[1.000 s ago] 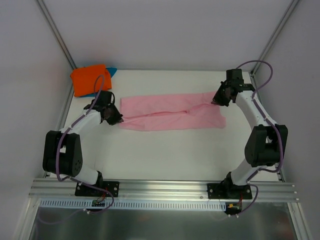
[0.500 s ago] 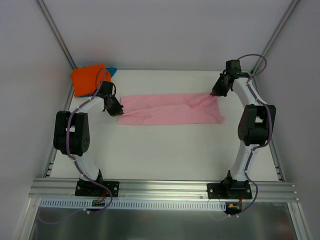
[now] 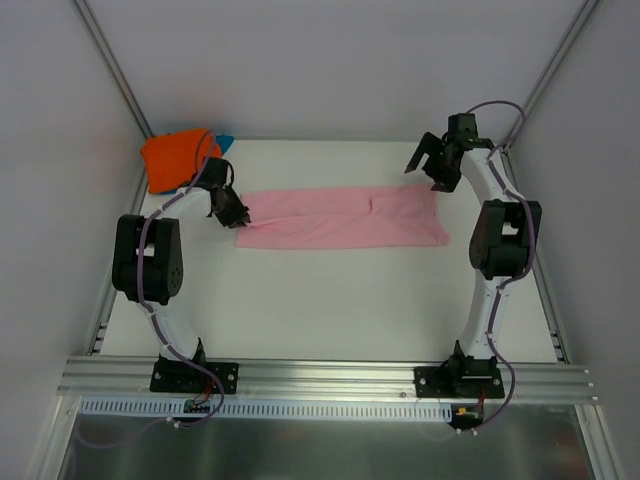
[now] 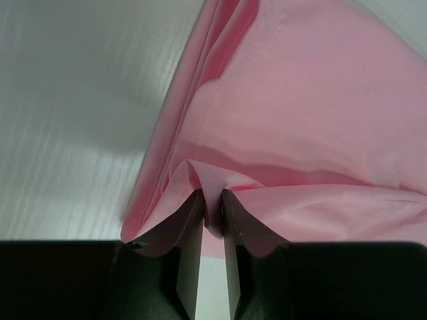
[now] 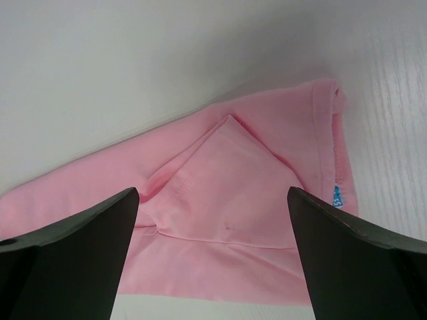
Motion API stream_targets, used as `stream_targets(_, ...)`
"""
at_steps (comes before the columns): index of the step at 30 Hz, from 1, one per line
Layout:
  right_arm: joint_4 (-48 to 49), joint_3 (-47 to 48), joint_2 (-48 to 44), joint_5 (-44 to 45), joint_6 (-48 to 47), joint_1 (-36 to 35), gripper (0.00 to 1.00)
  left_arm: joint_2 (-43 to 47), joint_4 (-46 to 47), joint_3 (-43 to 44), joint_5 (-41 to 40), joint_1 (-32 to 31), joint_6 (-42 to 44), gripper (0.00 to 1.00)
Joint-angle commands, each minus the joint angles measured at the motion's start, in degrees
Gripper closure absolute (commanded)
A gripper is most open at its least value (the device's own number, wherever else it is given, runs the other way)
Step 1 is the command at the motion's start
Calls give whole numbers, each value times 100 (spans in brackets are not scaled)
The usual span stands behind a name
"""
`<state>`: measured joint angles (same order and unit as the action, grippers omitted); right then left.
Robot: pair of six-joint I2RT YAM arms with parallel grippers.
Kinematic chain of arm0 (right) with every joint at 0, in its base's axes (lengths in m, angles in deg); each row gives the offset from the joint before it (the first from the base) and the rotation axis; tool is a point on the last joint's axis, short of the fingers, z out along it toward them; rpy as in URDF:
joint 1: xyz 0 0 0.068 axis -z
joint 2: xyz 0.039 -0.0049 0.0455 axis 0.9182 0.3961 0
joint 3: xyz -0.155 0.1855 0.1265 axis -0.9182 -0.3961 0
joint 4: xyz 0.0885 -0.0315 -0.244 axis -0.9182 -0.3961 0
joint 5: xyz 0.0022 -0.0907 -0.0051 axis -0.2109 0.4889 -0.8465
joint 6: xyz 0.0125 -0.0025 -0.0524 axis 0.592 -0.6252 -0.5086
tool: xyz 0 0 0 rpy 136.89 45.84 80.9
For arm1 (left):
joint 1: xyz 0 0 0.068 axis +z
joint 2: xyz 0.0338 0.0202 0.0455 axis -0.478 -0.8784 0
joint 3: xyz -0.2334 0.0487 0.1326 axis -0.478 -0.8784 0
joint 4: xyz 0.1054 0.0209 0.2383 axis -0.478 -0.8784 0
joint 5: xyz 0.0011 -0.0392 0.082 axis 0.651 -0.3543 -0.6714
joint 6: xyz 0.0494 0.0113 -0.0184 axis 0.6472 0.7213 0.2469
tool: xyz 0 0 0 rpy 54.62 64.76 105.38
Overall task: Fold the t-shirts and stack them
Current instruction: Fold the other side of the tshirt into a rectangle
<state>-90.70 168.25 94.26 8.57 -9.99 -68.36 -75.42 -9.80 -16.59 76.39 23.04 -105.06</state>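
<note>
The white table (image 3: 330, 300) is bare on the side nearest my bases. Across its middle lies the pink t-shirt (image 3: 340, 215), folded into a long band that runs from left to right. My left gripper (image 3: 234, 212) sits low at the band's left end; in the left wrist view its jaws are almost together, with a raised ridge of the pink cloth pinched between the tips (image 4: 212, 197) and the rest of the shirt spreading away beyond them. My right gripper (image 3: 428, 172) hangs over the band's far right corner with its jaws spread wide and nothing between them; below it I see a folded triangular flap and a small tag (image 5: 337, 198) at the hem. In the far left corner the orange t-shirt (image 3: 175, 158) lies folded; the teal-blue t-shirt (image 3: 225, 141) peeks out at its right edge.
</note>
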Motion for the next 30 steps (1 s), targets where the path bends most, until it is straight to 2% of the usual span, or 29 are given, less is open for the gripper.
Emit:
stream_targets(1,119,-338,-757,-128,-161,29,1,573,-7,-117,-153,51,133,82)
stream_targets(5,435,-1182,-1677,-295,-144,-94,1,828,-86,-258,-408,51,176,82)
stream_targets(11,620,-2307,-2524,-401,-310,-340,0,847,-138,-189,-970,51,246,81)
stream_targets(12,629,-2413,-2698,-419,-328,-358,0,803,-208,-118,-1041,51,256,76)
stream_targets(14,638,-2658,-2831,-506,-389,-376,0,627,-384,92,-1190,51,256,75)
stream_targets(16,655,-2826,-3015,-542,-442,-437,1,617,-437,137,-1410,60,221,68)
stream_targets(17,621,-2870,-3069,-559,-460,-454,1,678,-403,76,-1454,51,168,67)
stream_targets(21,585,-3107,-3297,-515,-504,-560,1,1004,229,-380,-780,51,107,64)
stream_targets(24,699,-3257,-3246,-577,-425,-683,0,1013,222,-530,-385,51,27,64)
stream_targets(27,787,-3240,-2859,-612,-390,-928,1,1485,903,-1117,921,25,-8,66)
stream_targets(30,980,-3205,-2385,-691,-285,-947,1,2136,1600,-2145,1707,-220,-113,65)
